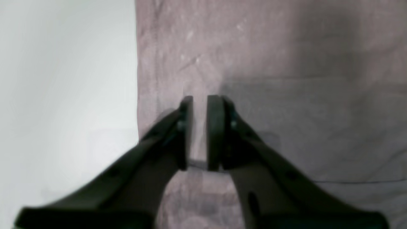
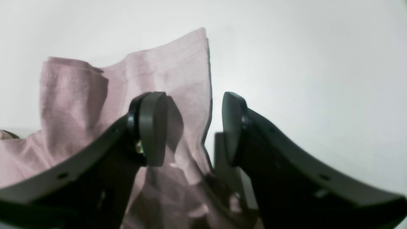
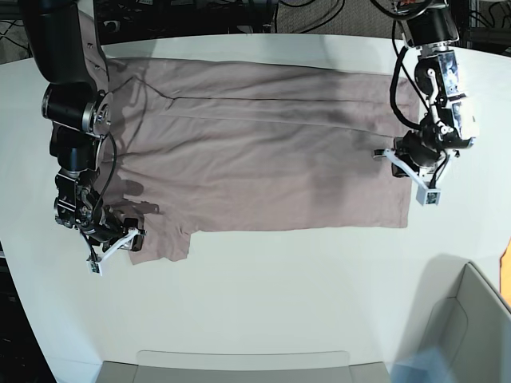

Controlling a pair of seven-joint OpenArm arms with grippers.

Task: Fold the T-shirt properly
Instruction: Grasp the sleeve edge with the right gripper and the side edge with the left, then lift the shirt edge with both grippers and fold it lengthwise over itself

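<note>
T-shirt (image 3: 263,175) on table (image 3: 263,303); sleeve flap toward 7 o'clock; long axis approx. 9–3. Collar unseen. L gripper (image 1: 199,133), R gripper (image 2: 194,127): fingers parted, nothing visibly gripped.

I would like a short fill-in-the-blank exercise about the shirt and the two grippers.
The T-shirt has the colour ____. In the right wrist view, the right gripper's jaws are ____. The left gripper hovers over the ____.

Missing words: pink; open; T-shirt.
</note>
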